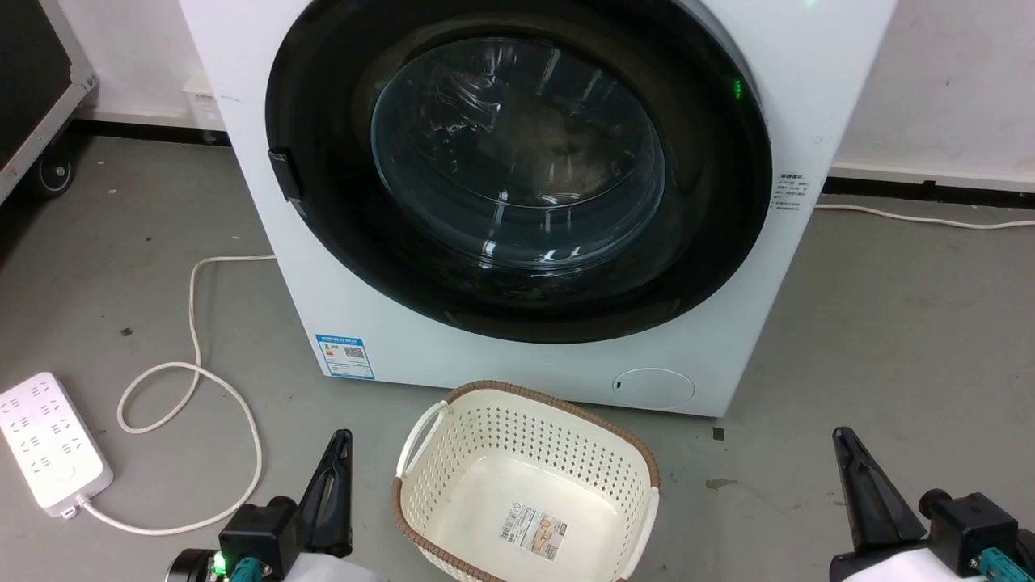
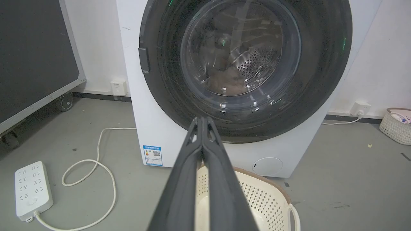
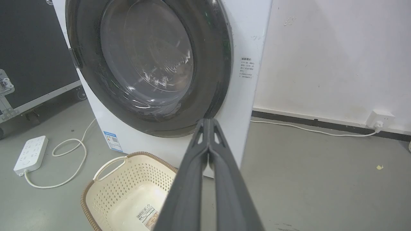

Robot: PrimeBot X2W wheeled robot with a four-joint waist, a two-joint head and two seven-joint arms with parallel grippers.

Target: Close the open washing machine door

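We see both pairs of jaws pressed together at the tips and holding nothing. The left gripper (image 1: 343, 440) and the right gripper (image 1: 842, 438) point their long dark fingers toward the washing machine (image 1: 453, 356), and each stands well apart from its front. Between the two grippers, just in front of the machine's lower edge, stands a cream perforated basket (image 1: 517, 436) with a brown woven rim and a printed label lying on its bottom. The washing machine door (image 1: 517, 153) sits in the round recess of the machine's front. As far as we can tell from all three views, its wide glossy black rim lies flat against the white panel. A small black catch (image 1: 283, 174) sits on the rim's left edge as we face the machine. Through the domed glass, in the left wrist view, we make out the perforated steel drum (image 2: 253, 62) and something brownish low inside it, too blurred to name. Low on the machine's front are a small blue label (image 1: 345, 356) near the left corner and a round flap (image 1: 653, 388) towards the right. To the left of the machine a white power strip (image 1: 48, 444) lies on the grey floor (image 1: 889, 347), and its cable (image 1: 194, 323) loops back to the machine's left side.
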